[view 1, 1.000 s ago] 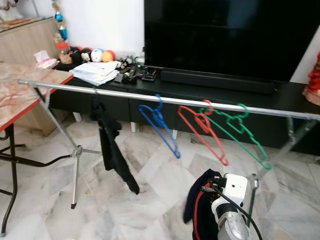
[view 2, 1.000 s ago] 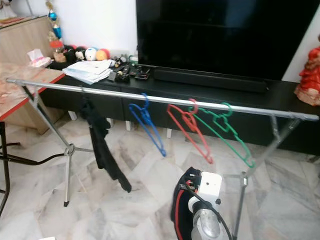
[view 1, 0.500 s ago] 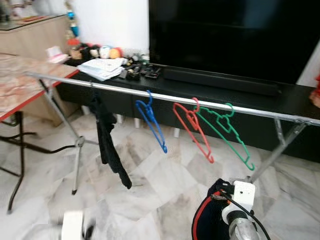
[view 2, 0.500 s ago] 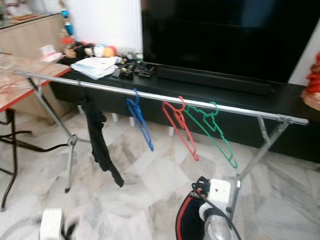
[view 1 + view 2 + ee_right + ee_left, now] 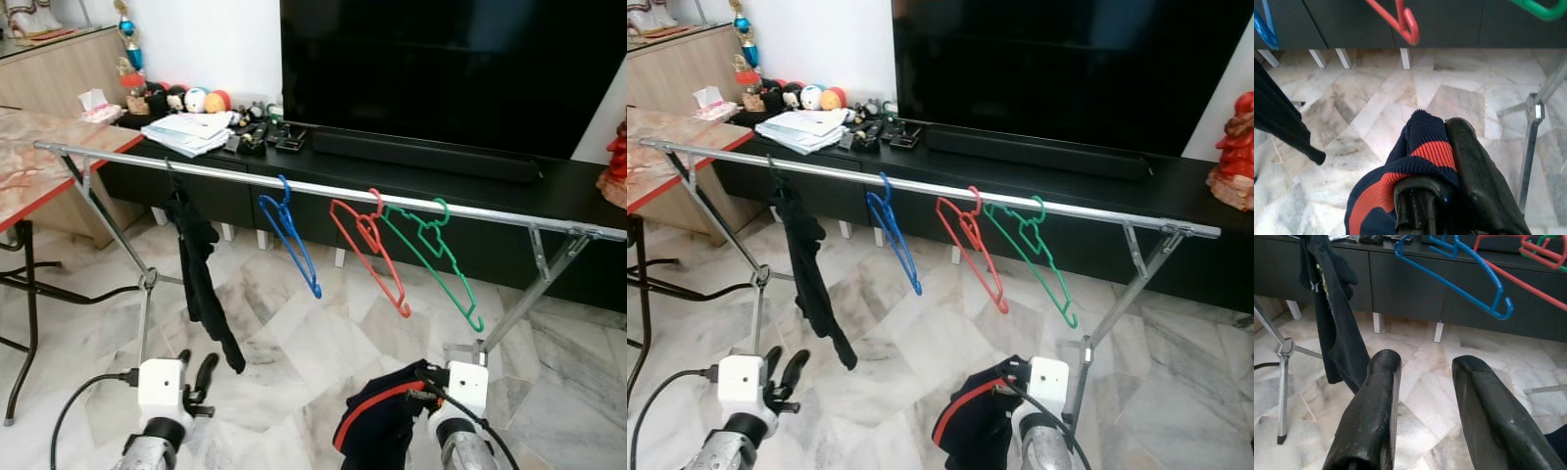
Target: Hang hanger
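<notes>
A silver clothes rail (image 5: pixel 323 188) crosses the room at chest height. On it hang a black garment (image 5: pixel 201 274), a blue hanger (image 5: pixel 291 235), a red hanger (image 5: pixel 367 250) and a green hanger (image 5: pixel 431 250), all three bare. My right gripper (image 5: pixel 1439 147) is low, below the red and green hangers, shut on a navy garment with a red stripe (image 5: pixel 377 426). My left gripper (image 5: pixel 194 370) is open and holds nothing, low and just below the black garment; in its wrist view the blue hanger (image 5: pixel 1469 289) is above its fingers (image 5: pixel 1376 396).
A black TV console (image 5: pixel 411 191) with a large TV (image 5: pixel 451 69) stands behind the rail. A marble-topped table (image 5: pixel 39 166) with red edge is at the left. The rail's folding legs (image 5: pixel 147 294) (image 5: pixel 529 294) stand on the marble floor, with a cable (image 5: pixel 78 294) by the left one.
My left arm has come up into view with its gripper open. The camera has shifted and steadied. My right gripper still holds the navy garment.
</notes>
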{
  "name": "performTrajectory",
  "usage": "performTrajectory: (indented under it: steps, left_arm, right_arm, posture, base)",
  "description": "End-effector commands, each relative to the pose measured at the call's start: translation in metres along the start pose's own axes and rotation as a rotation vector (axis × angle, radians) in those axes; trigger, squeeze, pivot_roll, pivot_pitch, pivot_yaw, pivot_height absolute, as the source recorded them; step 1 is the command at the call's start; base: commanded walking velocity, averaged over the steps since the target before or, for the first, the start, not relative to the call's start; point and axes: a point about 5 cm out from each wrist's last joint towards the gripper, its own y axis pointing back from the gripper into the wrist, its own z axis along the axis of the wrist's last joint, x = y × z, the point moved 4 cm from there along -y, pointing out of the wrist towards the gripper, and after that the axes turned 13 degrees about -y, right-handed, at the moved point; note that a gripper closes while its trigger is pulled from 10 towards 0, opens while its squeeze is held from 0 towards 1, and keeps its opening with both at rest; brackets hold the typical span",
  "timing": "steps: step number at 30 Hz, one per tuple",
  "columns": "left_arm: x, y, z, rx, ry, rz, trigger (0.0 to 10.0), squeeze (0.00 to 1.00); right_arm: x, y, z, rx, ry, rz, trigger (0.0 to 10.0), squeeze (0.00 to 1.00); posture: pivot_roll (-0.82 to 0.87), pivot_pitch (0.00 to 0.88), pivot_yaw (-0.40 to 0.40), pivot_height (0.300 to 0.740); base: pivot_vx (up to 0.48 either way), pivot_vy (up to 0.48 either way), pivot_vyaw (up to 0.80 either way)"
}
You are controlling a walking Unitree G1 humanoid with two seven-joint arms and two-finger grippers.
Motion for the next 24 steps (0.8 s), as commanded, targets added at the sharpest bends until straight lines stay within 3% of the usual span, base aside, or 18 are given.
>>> performTrajectory:
  steps: [1,8,24]
  left_arm:
    - [0.001,0.0,0.004,-0.004,0.008,0.0,10.0,0.0]
    - [0.003,-0.008,0.019,-0.03,0.013,-0.002,10.0,0.0]
    - [0.002,-0.015,0.036,-0.041,0.035,-0.001,10.0,0.0]
  right_arm:
    - [0.001,-0.002,0.001,-0.01,-0.001,0.002,10.0,0.0]
    - [-0.007,0.0,-0.024,0.101,0.042,-0.001,10.0,0.0]
    - [0.001,-0.005,-0.027,0.112,0.044,0.031,10.0,0.0]
  posture:
    - [0.08,0.0,0.019,0.74]
    - [0.09,0.002,0.019,0.74]
    - [0.1,0.044,0.016,0.74]
  base:
    - [0.386,0.0,0.0]
    - [0.395,0.0,0.0]
    - [0.455,0.0,0.0]
